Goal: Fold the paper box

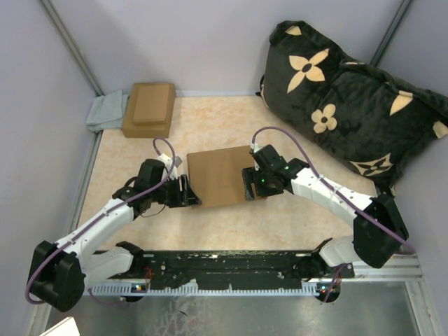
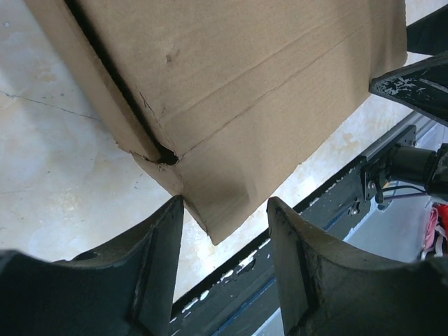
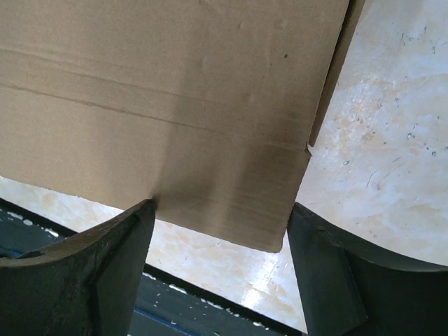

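The paper box (image 1: 220, 175) is plain tan cardboard lying in the middle of the table, its lid down flat. My left gripper (image 1: 190, 192) is open at the box's near left corner. In the left wrist view the corner flap (image 2: 231, 189) hangs just above the gap between my fingers (image 2: 157, 266), with a dark slit showing along the box's side. My right gripper (image 1: 248, 183) is open at the box's right edge. In the right wrist view the front flap (image 3: 231, 203) sits between and above my fingers (image 3: 329, 273), not clamped.
A smaller brown box with a stepped lid (image 1: 148, 108) stands at the back left, beside a grey cloth (image 1: 106, 112). A black cushion with tan flowers (image 1: 350, 105) fills the back right. The black rail (image 1: 231, 266) of the arm bases runs along the near edge.
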`<state>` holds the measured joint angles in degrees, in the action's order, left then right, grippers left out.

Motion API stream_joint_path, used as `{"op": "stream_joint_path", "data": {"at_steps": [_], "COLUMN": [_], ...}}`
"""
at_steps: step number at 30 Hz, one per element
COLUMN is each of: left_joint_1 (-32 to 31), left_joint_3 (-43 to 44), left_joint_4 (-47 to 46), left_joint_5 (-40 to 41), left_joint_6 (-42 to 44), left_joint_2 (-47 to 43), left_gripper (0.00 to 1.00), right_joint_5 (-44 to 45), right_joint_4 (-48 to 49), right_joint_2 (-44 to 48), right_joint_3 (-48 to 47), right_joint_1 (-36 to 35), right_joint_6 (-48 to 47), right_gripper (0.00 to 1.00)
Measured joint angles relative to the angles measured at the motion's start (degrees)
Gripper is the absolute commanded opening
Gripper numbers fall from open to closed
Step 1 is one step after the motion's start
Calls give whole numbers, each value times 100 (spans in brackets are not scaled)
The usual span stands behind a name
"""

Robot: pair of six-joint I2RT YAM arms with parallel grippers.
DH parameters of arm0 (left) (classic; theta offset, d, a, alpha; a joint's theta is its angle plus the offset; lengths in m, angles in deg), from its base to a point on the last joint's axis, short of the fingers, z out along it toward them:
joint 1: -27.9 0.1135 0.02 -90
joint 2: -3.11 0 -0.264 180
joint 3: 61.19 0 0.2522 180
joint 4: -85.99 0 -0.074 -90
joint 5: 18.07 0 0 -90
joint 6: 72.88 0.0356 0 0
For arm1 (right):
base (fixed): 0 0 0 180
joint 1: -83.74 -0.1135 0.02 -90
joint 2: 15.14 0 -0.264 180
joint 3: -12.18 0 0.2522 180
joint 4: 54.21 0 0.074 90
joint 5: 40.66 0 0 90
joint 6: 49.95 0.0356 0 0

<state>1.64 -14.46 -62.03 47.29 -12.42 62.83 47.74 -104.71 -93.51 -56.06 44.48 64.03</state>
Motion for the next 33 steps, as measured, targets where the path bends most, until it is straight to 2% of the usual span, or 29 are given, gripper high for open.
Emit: {"op": "stream_joint_path", "data": {"at_steps": [33], "left_joint_1": [39], "left_joint_3": [-243], "left_joint_4": [-389], "left_joint_5": [-599], "left_joint_6": [-146], "left_joint_2": [131], "left_gripper": [57], "right_joint_5": [109], "right_joint_4": [-232], "right_joint_2": [151], "right_joint_3": [-203], "right_joint_1": [20], "right_joint_6": [2], "right_gripper": [78]}}
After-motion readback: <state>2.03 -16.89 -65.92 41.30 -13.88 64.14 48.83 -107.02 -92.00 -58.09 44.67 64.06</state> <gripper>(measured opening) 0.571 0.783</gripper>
